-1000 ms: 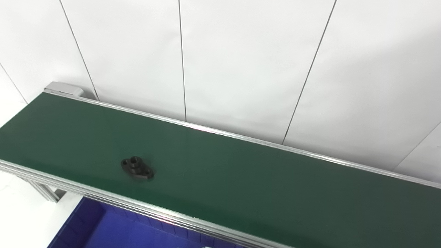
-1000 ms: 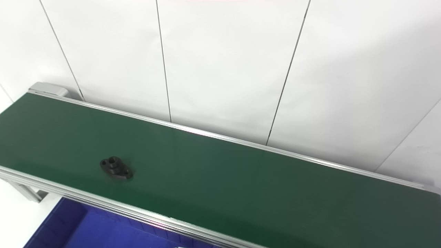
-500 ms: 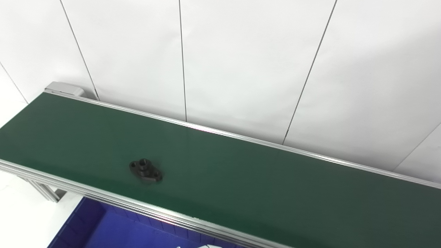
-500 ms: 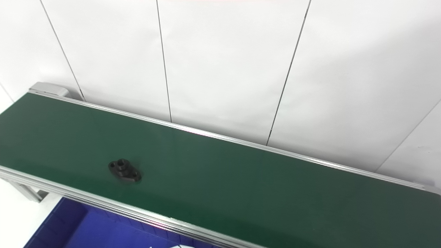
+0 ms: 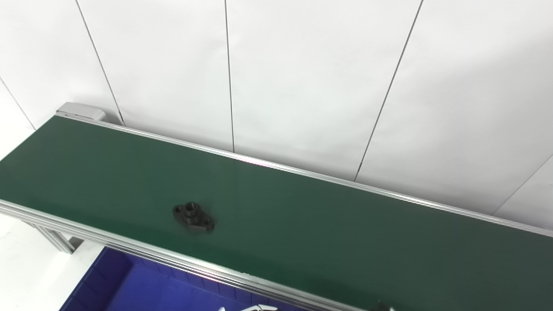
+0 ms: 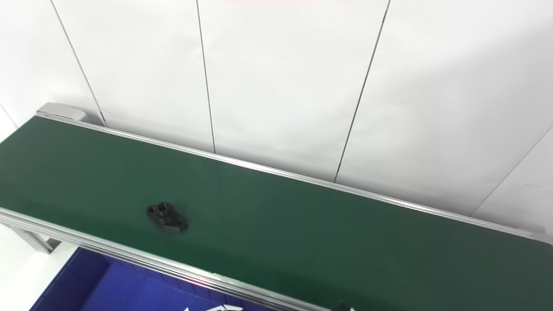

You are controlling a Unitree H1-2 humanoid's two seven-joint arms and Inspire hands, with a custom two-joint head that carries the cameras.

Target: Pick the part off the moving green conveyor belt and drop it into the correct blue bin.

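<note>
A black flanged part (image 5: pixel 193 216) with a raised hub and bolt holes lies flat on the green conveyor belt (image 5: pixel 324 224), near the belt's front rail and left of the middle. The blue bin (image 5: pixel 129 289) sits below the front rail at the lower left, only partly in view. At the bottom edge a pale sliver of my left hand (image 5: pixel 248 308) shows over the bin. A dark tip of my right hand (image 5: pixel 380 306) shows just past the front rail. Too little of either hand shows to tell its pose. Both are well short of the part.
The belt runs diagonally from upper left to lower right between aluminium rails (image 5: pixel 173 259). A white panelled wall (image 5: pixel 302 77) stands right behind it. A grey end cap (image 5: pixel 80 111) marks the belt's far left end.
The black part has ridden the belt to the right. Slivers of both hands have risen into view at the bottom edge.
</note>
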